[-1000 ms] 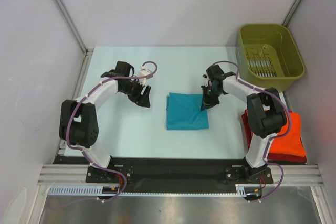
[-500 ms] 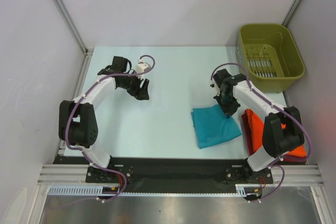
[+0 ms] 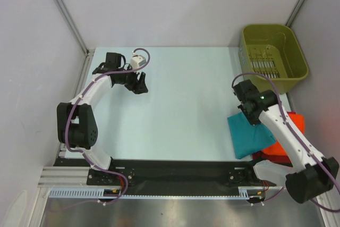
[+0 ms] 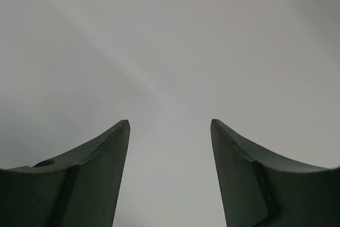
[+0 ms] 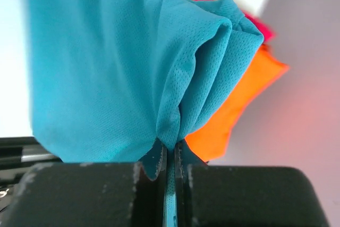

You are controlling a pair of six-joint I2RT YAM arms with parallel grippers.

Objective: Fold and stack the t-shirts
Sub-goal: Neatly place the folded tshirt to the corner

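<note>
The step in hand is stacking. The right pincer (image 3: 248, 114) is clamped on a bunched edge of the soft, folded teal t-shirt (image 3: 254, 137). The right wrist view shows its two fingers pressed together with the mesh cloth squeezed between them (image 5: 171, 155).

The landmark is the pile at the table's (image 3: 186, 115) right edge, a bright orange-red t-shirt (image 3: 296, 123) lying on a dark red t-shirt (image 3: 264, 157). The teal t-shirt (image 5: 106, 67) hangs partly over the pile's left side. Its other part is beside the pile, over bare table. It looks slightly skewed against the pile's edges.

The left pincer (image 3: 139, 84) hovers far across the table from the pile. Its fingers are spread apart and hold nothing, and its wrist view (image 4: 170, 126) shows only blank grey surface between them.

The next move likely calls for shifting the teal t-shirt further onto the pile and squaring it with the orange-red one below. The pincer should then lower and let go without dragging the fold apart. The olive-green plastic bin (image 3: 249, 57), behind the pile, plays no part.
</note>
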